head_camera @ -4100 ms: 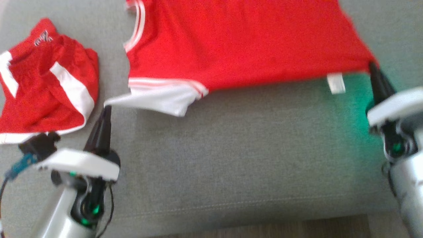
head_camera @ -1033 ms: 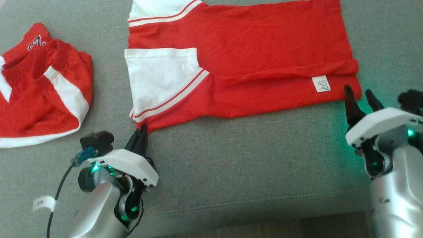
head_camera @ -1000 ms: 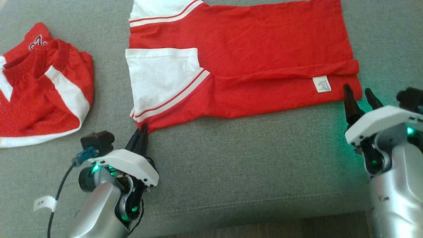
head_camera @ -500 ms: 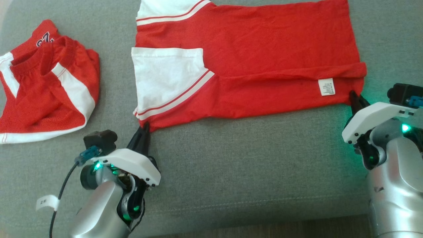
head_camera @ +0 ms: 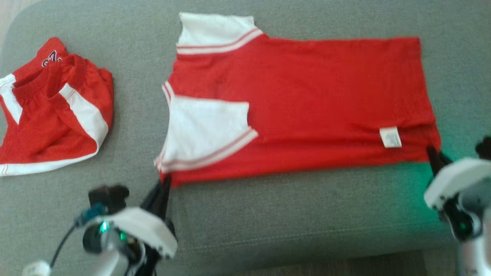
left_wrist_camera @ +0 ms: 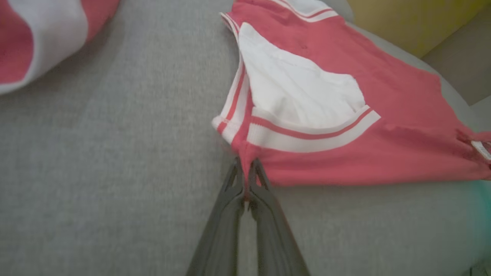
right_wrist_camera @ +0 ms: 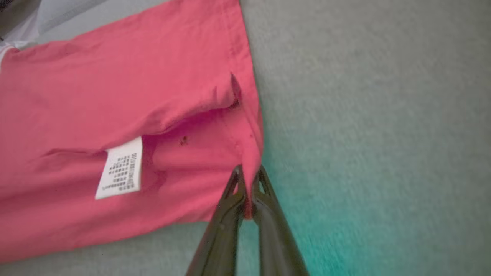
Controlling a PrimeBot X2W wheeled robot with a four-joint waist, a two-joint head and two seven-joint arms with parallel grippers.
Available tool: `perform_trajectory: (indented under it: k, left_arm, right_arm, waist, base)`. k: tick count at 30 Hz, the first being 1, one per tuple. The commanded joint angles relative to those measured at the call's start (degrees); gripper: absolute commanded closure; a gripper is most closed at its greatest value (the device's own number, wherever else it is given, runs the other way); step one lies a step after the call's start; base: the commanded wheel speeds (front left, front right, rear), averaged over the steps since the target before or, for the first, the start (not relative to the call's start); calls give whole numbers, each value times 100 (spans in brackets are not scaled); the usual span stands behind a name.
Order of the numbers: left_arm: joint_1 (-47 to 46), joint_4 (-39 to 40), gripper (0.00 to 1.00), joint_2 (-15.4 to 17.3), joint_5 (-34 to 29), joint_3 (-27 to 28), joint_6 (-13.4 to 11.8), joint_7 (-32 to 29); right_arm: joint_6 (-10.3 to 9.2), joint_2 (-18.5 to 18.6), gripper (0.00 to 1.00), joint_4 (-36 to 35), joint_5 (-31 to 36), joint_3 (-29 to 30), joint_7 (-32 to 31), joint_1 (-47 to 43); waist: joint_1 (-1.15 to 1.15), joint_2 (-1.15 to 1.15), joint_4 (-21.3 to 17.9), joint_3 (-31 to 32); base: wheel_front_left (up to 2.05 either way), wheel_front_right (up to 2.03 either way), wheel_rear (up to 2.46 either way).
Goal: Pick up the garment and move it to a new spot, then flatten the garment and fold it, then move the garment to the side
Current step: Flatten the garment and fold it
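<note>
Leftmost, the crumpled red mesh shorts with white stripes [head_camera: 50, 115] lie on the grey upholstered cushion [head_camera: 291, 214], well apart from the work and untouched. Next over is the left tool [left_wrist_camera: 245, 172], its two dark fingers pinched together on the near left corner of the red cotton T-shirt with white sleeves [head_camera: 314, 99], just below the turned-in white sleeve [head_camera: 207, 130]. The shirt lies spread across the middle of the cushion, its near long edge doubled over and its hem to the right. The fabric reads thin, limp and light, with no stiffness. It will likely sag between grip points and drag on the cushion's nap. It is best held at corners and seams, where the layers are thickest, though a pinch may catch one layer only. A white care label [head_camera: 390, 137] sits near the right end. Far right, the right tool [right_wrist_camera: 248, 174] is clamped on the near hem corner, with cloth bunched between its fingers.
</note>
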State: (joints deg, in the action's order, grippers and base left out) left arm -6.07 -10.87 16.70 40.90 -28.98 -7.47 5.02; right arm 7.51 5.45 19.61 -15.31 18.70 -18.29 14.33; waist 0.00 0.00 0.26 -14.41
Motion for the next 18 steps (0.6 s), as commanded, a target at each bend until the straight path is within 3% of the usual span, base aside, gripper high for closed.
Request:
perform_trajectory:
  k: [1,11,12,13,14,15,18]
  left_arm:
    - [-8,301,100,217,26,215,-92,-43]
    - [637,1272,100,344,127,89,-505,-520]
    - [632,1271,100,341,111,100,-551,-521]
    - [632,1271,100,341,111,100,-551,-521]
    - [622,1257,79,340,92,104,-591,-526]
    - [599,1245,0,342,63,108,-628,-524]
    - [478,1272,0,356,-16,151,-688,-468]
  right_arm:
    - [-2,151,100,-337,-54,-25,-85,-36]
    - [-2,227,100,-1130,-233,25,-683,-721]
    - [-2,223,88,-1141,-205,42,-689,-733]
    - [-2,223,88,-1141,-205,42,-689,-733]
    - [-2,208,29,-1158,-155,66,-683,-737]
    - [-2,182,0,-1181,-103,89,-675,-739]
    - [-2,122,0,-1305,-7,138,-554,-719]
  waist:
    - [0,0,4,-7]
    - [0,0,113,-21]
    - [0,0,117,-18]
    - [0,0,117,-18]
    - [0,0,119,-16]
    - [0,0,119,-13]
    - [0,0,108,-17]
  base:
    - [0,0,0]
    - [0,0,0]
    - [0,0,0]
    - [0,0,0]
    - [0,0,0]
    - [0,0,0]
    - [0,0,0]
